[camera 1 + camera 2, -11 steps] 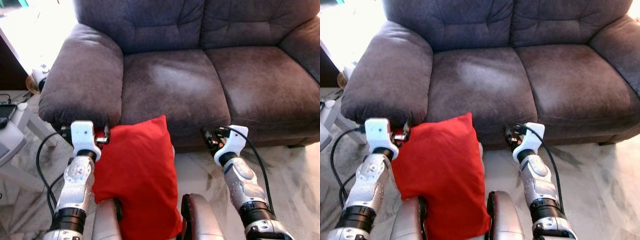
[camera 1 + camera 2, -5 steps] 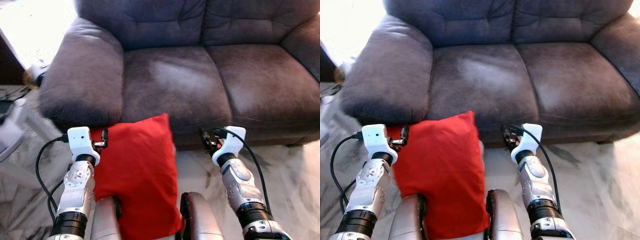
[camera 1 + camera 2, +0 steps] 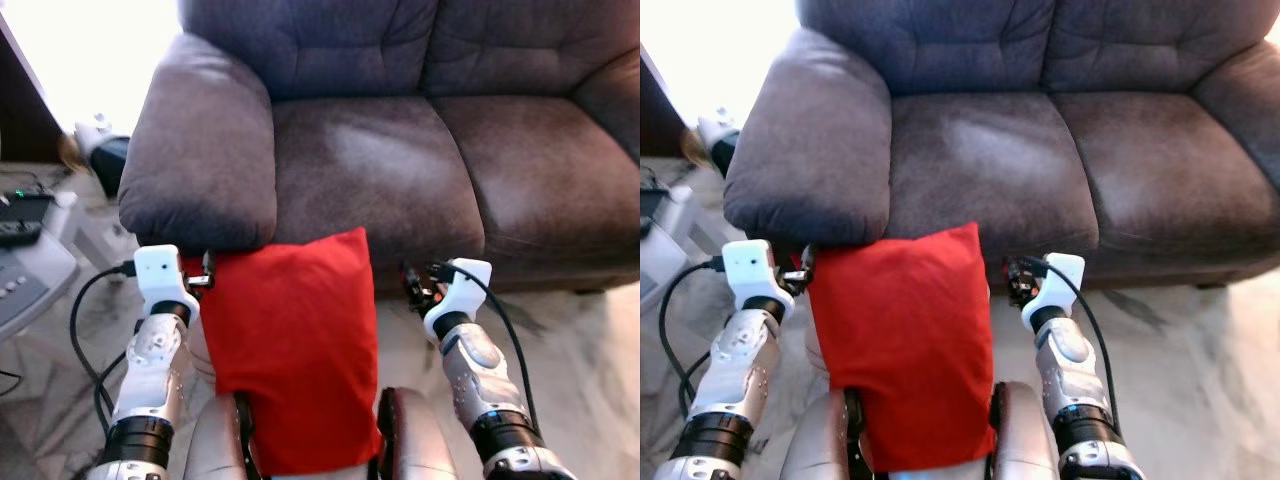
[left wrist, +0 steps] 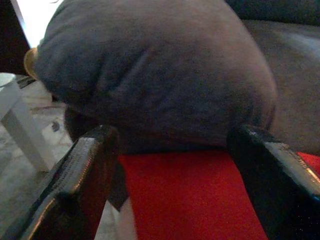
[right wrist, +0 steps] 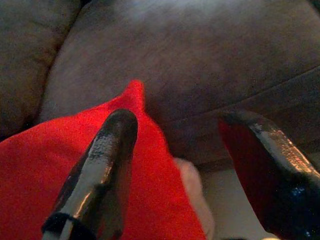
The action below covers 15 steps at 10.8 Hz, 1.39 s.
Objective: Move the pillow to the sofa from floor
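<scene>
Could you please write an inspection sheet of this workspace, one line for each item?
Surface: grey sofa, seat cushions bare; marble-pattern floor below.
Job's things: red pillow upright before the sofa front, its top at the seat edge, lower end between the robot's legs.
Clutter: nothing seen on the seat.
Grippers: left gripper open at the pillow's left top corner; right gripper open beside its right top corner.
Cables: black cable loops by the left arm; another along the right arm.
Surroundings: white side table with devices, to the robot's left.

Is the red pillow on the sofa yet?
Not yet. The red pillow is in front of the sofa, its top edge below the seat cushion, between the left gripper and right gripper.
</scene>
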{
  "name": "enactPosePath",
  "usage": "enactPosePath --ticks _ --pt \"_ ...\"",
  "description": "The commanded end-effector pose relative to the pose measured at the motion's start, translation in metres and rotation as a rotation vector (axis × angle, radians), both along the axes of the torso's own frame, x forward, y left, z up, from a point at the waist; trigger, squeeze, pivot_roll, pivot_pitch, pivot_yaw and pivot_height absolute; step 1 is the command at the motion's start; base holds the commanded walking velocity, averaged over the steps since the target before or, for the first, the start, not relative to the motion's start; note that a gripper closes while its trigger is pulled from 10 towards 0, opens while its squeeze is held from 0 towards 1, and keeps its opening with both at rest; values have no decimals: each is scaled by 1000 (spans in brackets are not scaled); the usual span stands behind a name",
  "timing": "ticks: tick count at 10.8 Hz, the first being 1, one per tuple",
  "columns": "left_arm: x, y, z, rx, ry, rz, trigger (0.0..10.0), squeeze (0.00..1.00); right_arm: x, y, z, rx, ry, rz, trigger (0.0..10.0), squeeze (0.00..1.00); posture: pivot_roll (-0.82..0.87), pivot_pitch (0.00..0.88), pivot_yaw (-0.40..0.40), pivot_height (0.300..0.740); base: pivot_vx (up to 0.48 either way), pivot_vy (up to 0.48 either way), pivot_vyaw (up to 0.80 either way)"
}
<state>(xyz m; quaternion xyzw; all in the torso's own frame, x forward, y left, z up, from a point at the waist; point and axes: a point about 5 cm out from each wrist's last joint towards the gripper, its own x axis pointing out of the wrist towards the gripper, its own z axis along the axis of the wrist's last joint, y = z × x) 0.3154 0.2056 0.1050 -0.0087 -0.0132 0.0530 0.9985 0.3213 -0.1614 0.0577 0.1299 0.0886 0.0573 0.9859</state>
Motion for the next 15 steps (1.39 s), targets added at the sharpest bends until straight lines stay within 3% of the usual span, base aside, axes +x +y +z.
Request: enactPosePath --ticks 1,6,10,11,15 --pt "0 0 1 5 1 -5 10000 0 -2 -4 -3 -11 12 -16 10000 0 39 158 -44 570 0 0 0" --pt "6 -1 17 31 -46 -30 10000 0 -3 -1 -6 2 14 -23 10000 0 52 154 -30 570 0 0 0" --pt "4 -6 18 59 -46 -58 10000 0 2 -2 -4 44 30 -12 10000 0 59 170 -19 570 0 0 0" --pt "3 -8 17 57 -42 -65 10000 0 9 1 -1 89 56 20 10000 1000 56 183 -15 570 0 0 0" --pt "-4 -11 32 16 -67 -57 10000 0 36 3 26 264 65 40 10000 1000 80 284 -18 570 0 0 0"
